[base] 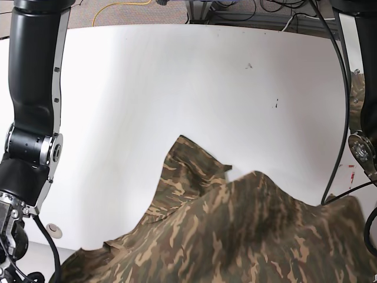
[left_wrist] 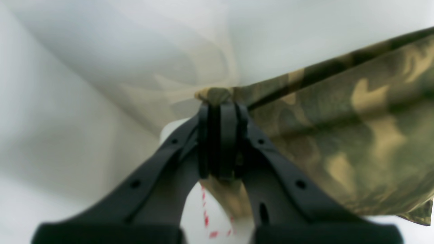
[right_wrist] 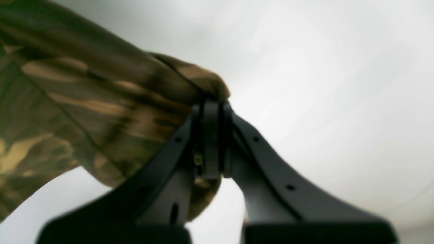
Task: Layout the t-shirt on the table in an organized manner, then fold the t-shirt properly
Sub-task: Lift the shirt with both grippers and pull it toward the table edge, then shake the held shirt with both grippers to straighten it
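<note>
Both arms are raised at the near edge of the table [base: 147, 76]. Left gripper [left_wrist: 219, 108] and right gripper [right_wrist: 213, 106] each clamp an edge of the t-shirt [base: 235, 236] (camouflage cloth), lifted and draped between them.

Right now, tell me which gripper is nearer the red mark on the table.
Left. The left gripper, shut on the shirt, has the red mark in its view; the right gripper, also gripping the shirt, has no mark in its view.
</note>
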Tool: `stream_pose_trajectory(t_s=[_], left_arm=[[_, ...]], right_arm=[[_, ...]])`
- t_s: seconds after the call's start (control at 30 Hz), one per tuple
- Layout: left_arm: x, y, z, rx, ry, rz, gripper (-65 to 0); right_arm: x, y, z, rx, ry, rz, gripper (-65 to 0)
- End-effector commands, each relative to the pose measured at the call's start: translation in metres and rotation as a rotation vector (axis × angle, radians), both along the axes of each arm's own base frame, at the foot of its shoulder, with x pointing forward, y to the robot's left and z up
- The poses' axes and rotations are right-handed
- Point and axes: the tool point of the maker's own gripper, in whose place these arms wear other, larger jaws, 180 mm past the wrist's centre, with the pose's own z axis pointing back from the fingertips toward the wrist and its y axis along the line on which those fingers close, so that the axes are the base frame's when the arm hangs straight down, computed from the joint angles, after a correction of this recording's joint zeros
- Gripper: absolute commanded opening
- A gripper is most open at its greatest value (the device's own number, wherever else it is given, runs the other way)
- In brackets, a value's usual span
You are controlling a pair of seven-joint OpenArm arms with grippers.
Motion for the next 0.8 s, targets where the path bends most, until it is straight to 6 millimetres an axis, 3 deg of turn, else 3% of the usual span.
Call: stream_pose_trajectory(t_s=[0.0,0.1,0.53,0.7,0.77], left_arm=[[-0.003,0.008,0.026,0.001,-0.063,0.017,-65.0],[0.0,0.007,0.021,-0.003,-0.044,0.011,-65.0],[0.0,0.007,0.022,-0.003,-0.047,0.009,-65.0],[-0.007,0.006,0.037,0.022,-0.096,0.018,-65.0],[-0.013,0.005,0.049,0.043,-0.137,0.026,-65.0]], right_arm=[[0.002,-0.017,0.002,-0.052,0.027,-0.068,-64.5],[0.007,-0.011,-0.008,-0.085,0.056,-0.054,-64.5],[0.004,-0.009,0.002,-0.104,0.024,-0.056,-64.7],[0.002,-0.009,0.006,-0.103,0.011,-0.055,-64.7],[-0.004,-0.008,0.019,-0.099,-0.036,-0.054,-64.7]])
